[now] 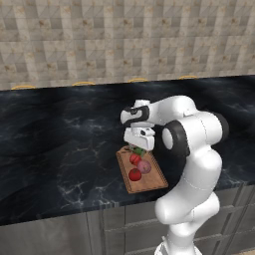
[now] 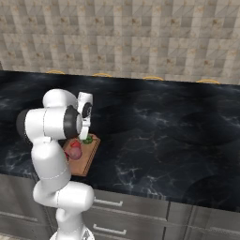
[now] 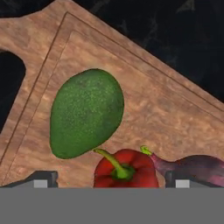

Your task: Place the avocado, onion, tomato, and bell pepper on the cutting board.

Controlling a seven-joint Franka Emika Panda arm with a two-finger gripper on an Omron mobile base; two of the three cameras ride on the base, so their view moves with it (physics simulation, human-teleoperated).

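The gripper (image 3: 111, 180) hovered with jaws apart and empty over the avocado (image 3: 86, 113), lying at the back end of the cutting board (image 3: 175, 118) beside bell pepper (image 3: 126, 168) and onion (image 3: 197, 168). All four seemed placed; next, lift clear.

The avocado (image 3: 86, 113), bell pepper (image 3: 125, 169) and onion (image 3: 194, 168) lie on the cutting board (image 3: 166, 109).
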